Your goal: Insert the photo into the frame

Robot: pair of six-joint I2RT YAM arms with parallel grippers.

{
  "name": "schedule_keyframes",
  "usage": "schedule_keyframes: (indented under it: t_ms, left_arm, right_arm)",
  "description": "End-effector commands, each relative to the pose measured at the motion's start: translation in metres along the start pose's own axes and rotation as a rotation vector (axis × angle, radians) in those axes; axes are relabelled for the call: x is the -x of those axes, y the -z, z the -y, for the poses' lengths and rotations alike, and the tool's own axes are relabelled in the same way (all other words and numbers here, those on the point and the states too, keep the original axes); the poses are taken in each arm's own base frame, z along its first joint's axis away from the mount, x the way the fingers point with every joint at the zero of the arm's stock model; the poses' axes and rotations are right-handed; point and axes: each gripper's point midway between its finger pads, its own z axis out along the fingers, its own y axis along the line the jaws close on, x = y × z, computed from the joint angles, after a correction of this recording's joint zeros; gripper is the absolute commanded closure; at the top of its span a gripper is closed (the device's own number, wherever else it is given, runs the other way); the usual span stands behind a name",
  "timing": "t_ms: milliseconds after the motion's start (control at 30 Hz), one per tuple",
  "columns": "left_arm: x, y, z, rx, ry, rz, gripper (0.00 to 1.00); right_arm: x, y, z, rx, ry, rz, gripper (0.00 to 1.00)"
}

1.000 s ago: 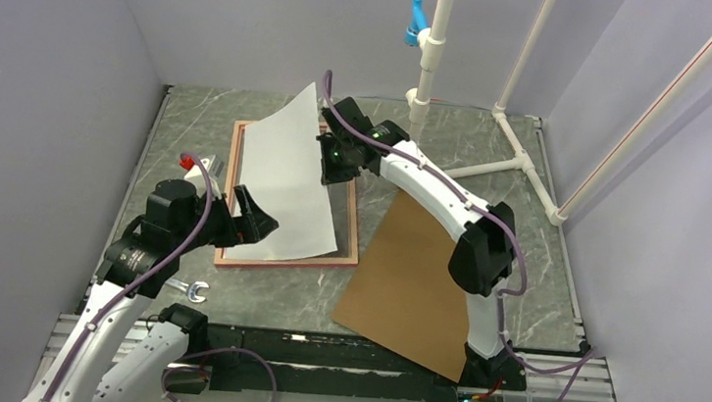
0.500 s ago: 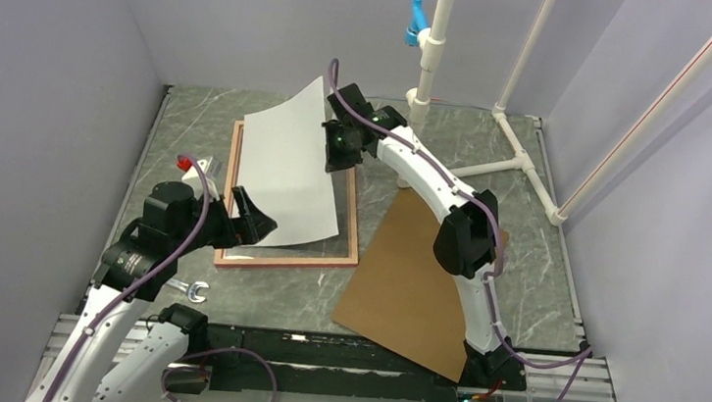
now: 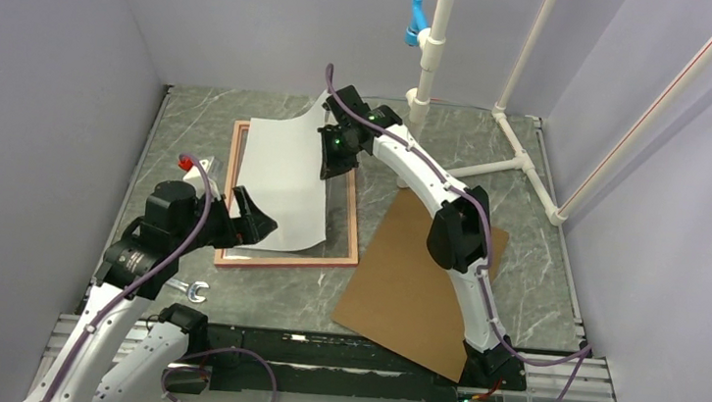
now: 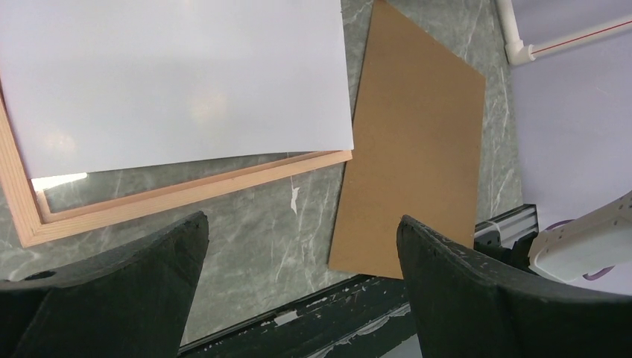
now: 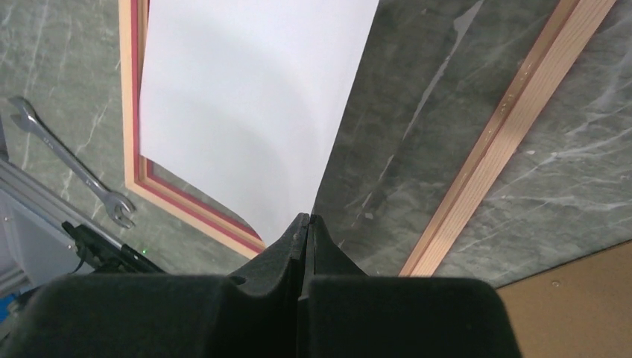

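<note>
Pinching the photo (image 5: 246,112) along its right edge, the right gripper (image 5: 304,218) is seen with both fingers pressed tight together on the sheet.

- The photo is turned plain white side up. Its far right corner is lifted and curled where it is held, and the rest is draped across the frame (image 3: 287,258).
- The left and middle of the frame are covered. A strip inside the right rail is left bare. Whether any edge is seated inside the border cannot be told.
- The left gripper (image 3: 254,219) is spread wide and held above the frame's near left corner, with nothing between its fingers.
- A brown backing board (image 3: 404,275) is laid flat on the marbled table (image 3: 523,266), just right of the frame, skewed.
- A wrench (image 3: 191,290) is noted near the left arm's base, apart from the frame.
</note>
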Motion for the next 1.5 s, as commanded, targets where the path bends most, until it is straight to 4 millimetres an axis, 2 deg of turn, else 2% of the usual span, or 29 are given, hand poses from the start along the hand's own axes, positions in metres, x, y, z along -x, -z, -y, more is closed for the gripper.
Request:
schedule_keyframes:
  t_ms: [0, 333, 633, 933, 1267, 1467]
  left_arm:
    - [0.001, -0.004, -0.003, 0.008, -0.011, 0.001, 0.01]
    - [0.000, -0.006, -0.005, 0.012, -0.017, -0.002, 0.01]
    - [-0.002, -0.011, -0.007, 0.015, -0.012, -0.019, 0.01]
    - [-0.003, -0.012, -0.009, 0.025, -0.017, -0.025, 0.01]
    - [-0.004, -0.011, -0.011, 0.035, -0.025, -0.027, 0.01]
    - [-0.005, -0.011, -0.013, 0.042, -0.028, -0.028, 0.01]
  right_arm:
    - [0.004, 0.023, -0.019, 0.069, 0.040, 0.002, 1.00]
    - [0.004, 0.027, -0.013, 0.098, 0.084, -0.033, 1.00]
    - [0.013, 0.030, 0.012, 0.080, 0.072, -0.028, 1.00]
    - [0.008, 0.011, 0.013, 0.101, -0.013, -0.024, 1.00]
    - [0.015, 0.015, 0.015, 0.087, -0.104, 0.075, 1.00]
    - [0.017, 0.005, 0.016, 0.086, -0.085, 0.055, 1.00]
